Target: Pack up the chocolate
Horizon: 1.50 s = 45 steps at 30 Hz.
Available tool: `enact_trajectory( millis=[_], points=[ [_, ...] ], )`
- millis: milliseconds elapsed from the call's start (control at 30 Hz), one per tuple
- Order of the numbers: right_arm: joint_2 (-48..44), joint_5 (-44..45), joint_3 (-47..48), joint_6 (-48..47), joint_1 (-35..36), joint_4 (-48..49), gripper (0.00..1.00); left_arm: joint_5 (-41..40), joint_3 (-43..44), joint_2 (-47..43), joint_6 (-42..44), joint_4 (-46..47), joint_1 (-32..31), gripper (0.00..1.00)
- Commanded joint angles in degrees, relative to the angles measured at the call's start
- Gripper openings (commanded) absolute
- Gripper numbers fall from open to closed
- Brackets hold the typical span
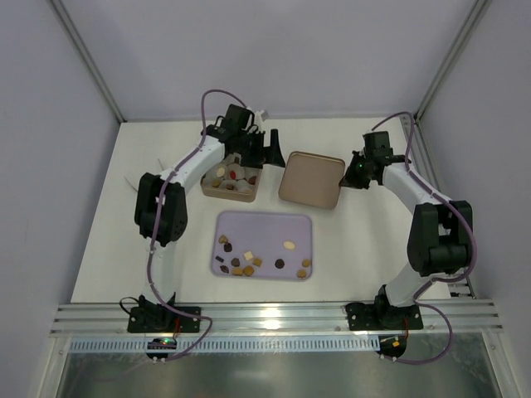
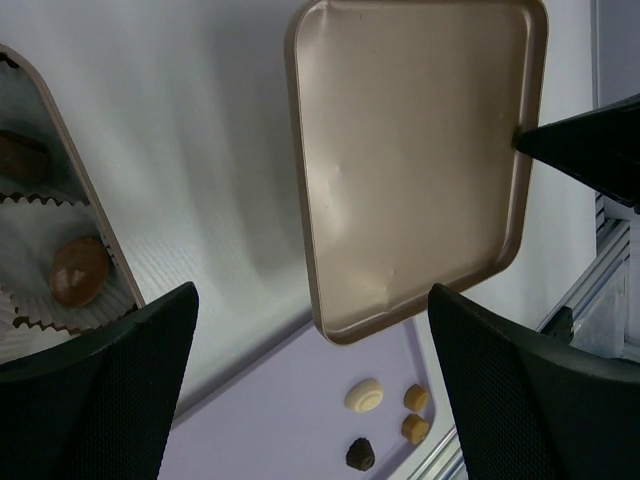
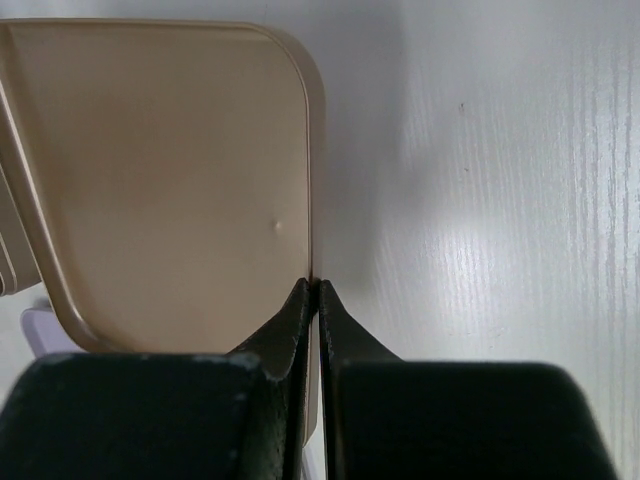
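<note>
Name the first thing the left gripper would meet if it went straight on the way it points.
Probably the brown lid, at its left rim, or the white table just beside it; depth is unclear.

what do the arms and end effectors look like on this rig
The left arm and right arm have white links and bulky black joints, with a mauve cable running along each. The left end effector and right end effector are black, with wedge-shaped, finely dotted fingers.

Chocolates lie on a tray; behind it, tin left, lid right.
</note>
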Motion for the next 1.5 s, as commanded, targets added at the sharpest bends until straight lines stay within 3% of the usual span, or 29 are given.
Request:
enact_trajectory(
  millis=[0, 633, 900, 1233, 1333, 1467],
  points=[
    [-3.6, -3.3, -0.6, 1.1, -0.2, 2.6, 0.04, 5.7, 2.9, 0.8, 0.4, 2.2, -0.2, 0.93],
    [-6.3, -10.2, -2.2, 4.5, -0.2, 5.5, 0.04, 10.2, 1.3, 2.3, -5.0, 6.1, 0.6, 0.92],
    [-6.8, -12.2, -3.1, 6.1, -0.2, 7.6, 0.04, 11.8, -0.6, 1.7, -8.5, 7.5, 0.7, 0.85],
    [-7.1, -15.3, -4.8, 7.6, -0.2, 10.7, 0.04, 13.8, -5.2, -0.4, -10.6, 10.5, 0.8, 0.66],
    [-7.5, -15.7, -5.5, 7.5, -0.1, 11.3, 0.04, 14.3, -5.7, -1.0, -11.1, 11.0, 0.8, 0.52],
    [-8.0, -14.9, -6.0, 7.0, 0.5, 11.5, 0.04, 15.2, -6.2, -1.3, -11.4, 11.0, 0.8, 0.28]
  ],
)
